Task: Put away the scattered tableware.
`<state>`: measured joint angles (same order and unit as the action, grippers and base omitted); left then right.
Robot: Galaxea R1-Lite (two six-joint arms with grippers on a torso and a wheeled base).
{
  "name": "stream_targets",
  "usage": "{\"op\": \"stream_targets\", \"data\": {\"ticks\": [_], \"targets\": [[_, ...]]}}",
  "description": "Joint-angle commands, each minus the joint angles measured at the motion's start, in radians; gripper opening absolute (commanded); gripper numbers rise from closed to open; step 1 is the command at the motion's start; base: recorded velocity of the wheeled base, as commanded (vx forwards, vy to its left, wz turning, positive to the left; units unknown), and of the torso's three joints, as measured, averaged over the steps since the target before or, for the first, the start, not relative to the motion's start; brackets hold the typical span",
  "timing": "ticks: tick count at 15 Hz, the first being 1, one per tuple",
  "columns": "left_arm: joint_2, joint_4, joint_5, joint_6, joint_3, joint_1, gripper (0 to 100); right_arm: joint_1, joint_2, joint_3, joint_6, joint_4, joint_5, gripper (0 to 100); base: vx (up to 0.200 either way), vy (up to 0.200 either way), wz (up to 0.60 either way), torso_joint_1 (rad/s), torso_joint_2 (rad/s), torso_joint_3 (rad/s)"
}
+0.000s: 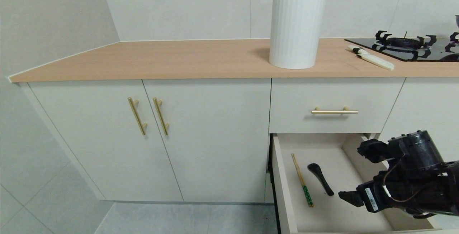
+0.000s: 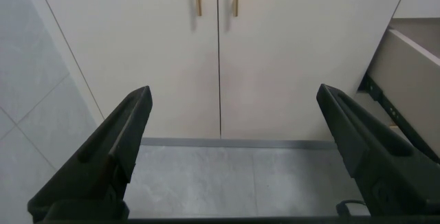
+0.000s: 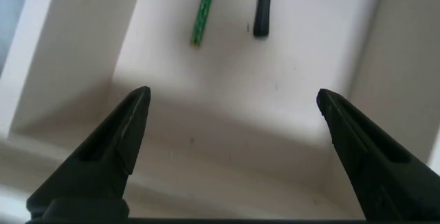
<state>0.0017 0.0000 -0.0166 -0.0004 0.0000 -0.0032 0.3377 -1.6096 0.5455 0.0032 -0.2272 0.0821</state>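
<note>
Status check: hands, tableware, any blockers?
Both open, empty: right hand over the open drawer, left hand low by the cabinet doors. In drawer: chopsticks, black spoon. White knife on countertop. Nothing blocking the drawer.

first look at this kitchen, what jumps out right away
The open drawer at lower right draws the eye: chopsticks and a black spoon lie side by side in it, with the right pincer hanging open above. Next comes the tall white ribbed container standing on the wooden countertop, with a pale utensil, perhaps a knife, lying beside the stove.
</note>
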Motion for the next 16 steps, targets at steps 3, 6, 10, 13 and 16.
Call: {"op": "stream_targets", "data": {"ticks": [3, 6, 10, 13, 16], "targets": [[0.001, 0.0, 0.0, -0.001, 0.0, 0.0, 100, 0.0, 0.057, 0.013, -0.011, 0.043, 0.001, 100, 0.0, 0.0, 0.0, 0.0, 0.0, 0.0], [0.001, 0.0, -0.002, -0.001, 0.0, 0.0, 100, 0.001, 0.073, 0.007, -0.046, 0.074, 0.002, 100, -0.2, 0.0, 0.0, 0.002, 0.0, 0.002], [0.001, 0.0, 0.0, -0.001, 0.0, 0.0, 100, 0.007, 0.109, -0.007, -0.111, 0.126, -0.002, 100, -0.15, 0.0, 0.0, 0.002, 0.0, 0.005], [0.001, 0.0, 0.0, -0.001, 0.0, 0.0, 100, 0.024, 0.122, -0.033, -0.152, 0.126, -0.001, 100, 0.0, 0.0, 0.0, 0.0, 0.0, 0.0], [0.001, 0.0, 0.0, -0.001, 0.0, 0.0, 100, 0.055, 0.174, -0.095, -0.258, 0.126, -0.032, 100, 0.0, 0.0, 0.0, 0.0, 0.0, 0.0]]}}
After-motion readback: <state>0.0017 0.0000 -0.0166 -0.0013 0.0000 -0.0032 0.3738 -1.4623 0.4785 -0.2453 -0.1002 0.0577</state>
